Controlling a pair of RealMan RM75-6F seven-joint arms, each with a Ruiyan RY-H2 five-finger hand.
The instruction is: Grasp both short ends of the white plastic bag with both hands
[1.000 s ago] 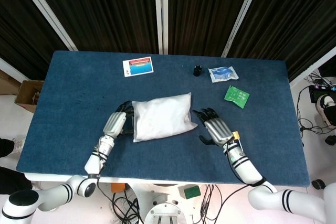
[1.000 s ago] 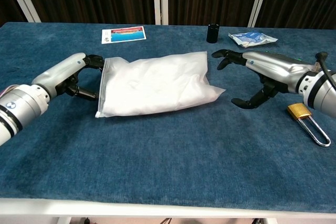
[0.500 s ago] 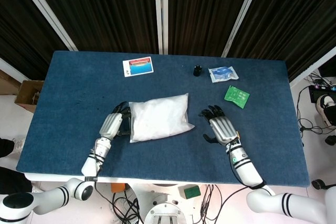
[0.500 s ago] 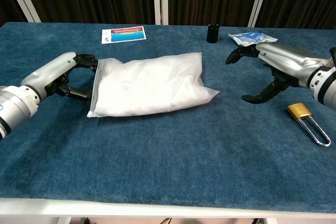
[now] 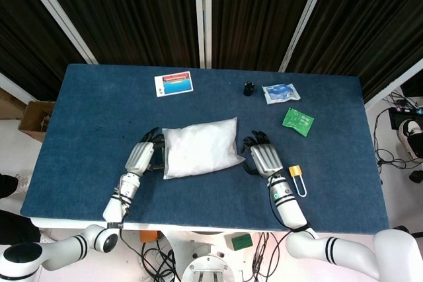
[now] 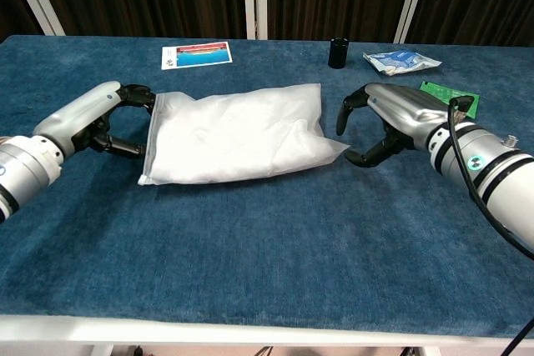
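The white plastic bag [image 5: 199, 147] [image 6: 240, 133] lies flat, mid-table, long axis running left to right. My left hand [image 5: 143, 156] [image 6: 98, 114] is at its left short end, and the fingers [image 6: 136, 93] and thumb are spread apart along that edge, fingers at the far part and thumb at the near part. My right hand [image 5: 264, 158] [image 6: 390, 116] sits just off the right short end. Its fingers are curled and apart, with nothing between them. The lower fingertip lies close beside the bag's right corner, and no grip shows there.
A picture card [image 5: 174, 84] [image 6: 197, 54], a small black cylinder [image 5: 248, 88] [image 6: 337, 52], a blue-white packet [image 5: 281, 92] [image 6: 402, 61] and a green packet [image 5: 298, 121] [image 6: 447, 89] lie at the far side. A brass padlock [image 5: 295, 175] rests by my right wrist.
My right hand pulled away to the right, then swung back left to the bag's right end. The left hand dragged the bag slightly left, then held still.
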